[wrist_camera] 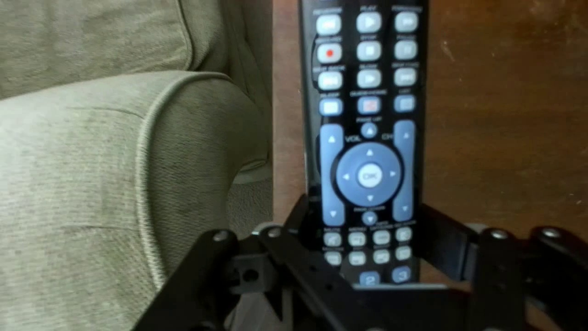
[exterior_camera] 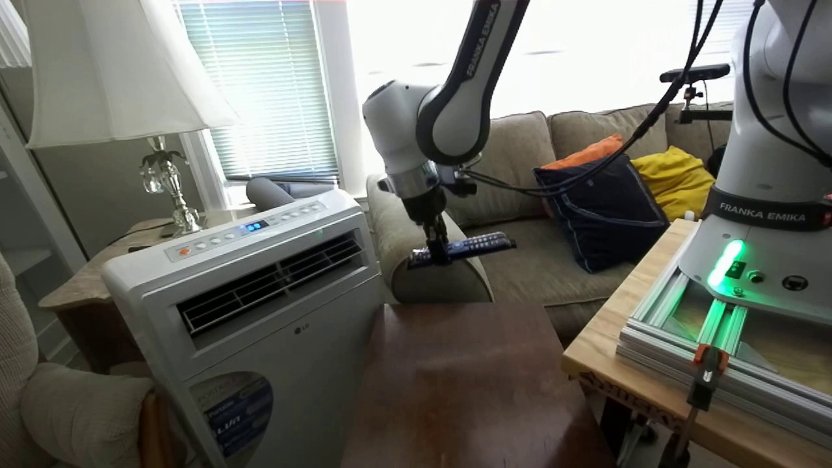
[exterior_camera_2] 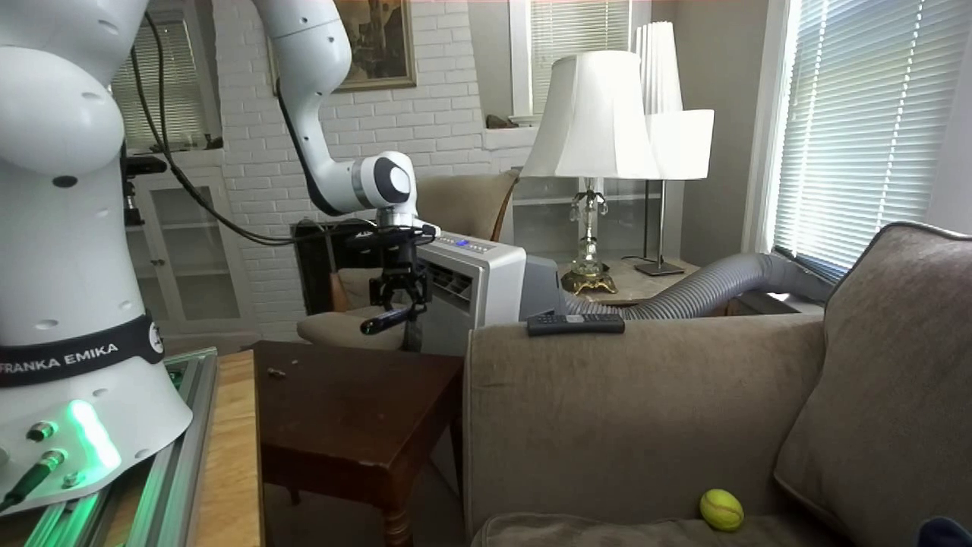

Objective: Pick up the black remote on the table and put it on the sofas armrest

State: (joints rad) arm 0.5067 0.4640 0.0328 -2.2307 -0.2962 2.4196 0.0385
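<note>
Tool [exterior_camera: 439,251] pinches remote [wrist_camera: 367,142] across its narrow width, clear of the counter [exterior_camera: 468,383], presumably so the long body can lie flat on the armrest [wrist_camera: 101,174].

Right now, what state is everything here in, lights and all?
The gripper: shut on the black remote
The black remote: held in the air, buttons up
The second remote: lying on the sofa armrest
The air conditioner: display lit blue
The robot's base light: glowing green
The large lamp: upright; lit or not, I cannot tell
The window blind near the large lamp: lowered
The tennis ball: resting on the sofa seat
</note>
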